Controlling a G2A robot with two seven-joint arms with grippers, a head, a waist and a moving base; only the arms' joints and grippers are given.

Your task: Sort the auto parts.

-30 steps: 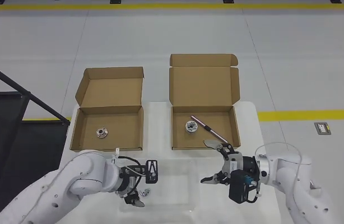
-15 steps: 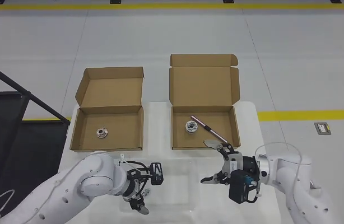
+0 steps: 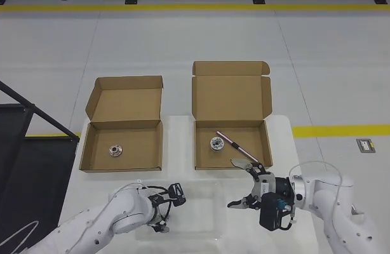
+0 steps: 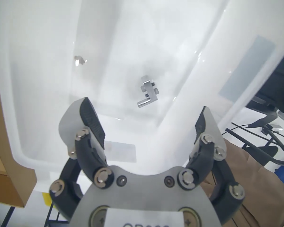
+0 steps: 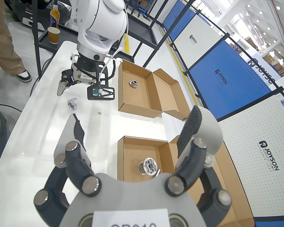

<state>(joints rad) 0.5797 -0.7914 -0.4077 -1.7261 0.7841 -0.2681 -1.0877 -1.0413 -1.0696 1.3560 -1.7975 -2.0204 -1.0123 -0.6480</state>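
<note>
Auto-parts sort: both sets of jaws stood open, holding nothing; bracket lay in clear bin.
Item: small metal bracket (image 4: 148,93) lay on floor of bin (image 3: 204,213), close to one side wall, w/ a tiny loose bit (image 4: 79,60) well apart from it. L jaws hung spread directly above bracket, no contact. R jaws hung wide just off bin's R edge, near front edge of R box (image 3: 204,159) (round part (image 3: 216,143) + rod (image 3: 236,146)). L box (image 3: 141,149) held flanged part (image 3: 114,150). Strip of tabletop (image 3: 179,133) ran btwn boxes.

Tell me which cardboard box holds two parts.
The right box: it holds a round hub and a thin rod; the left box holds one flange.
</note>
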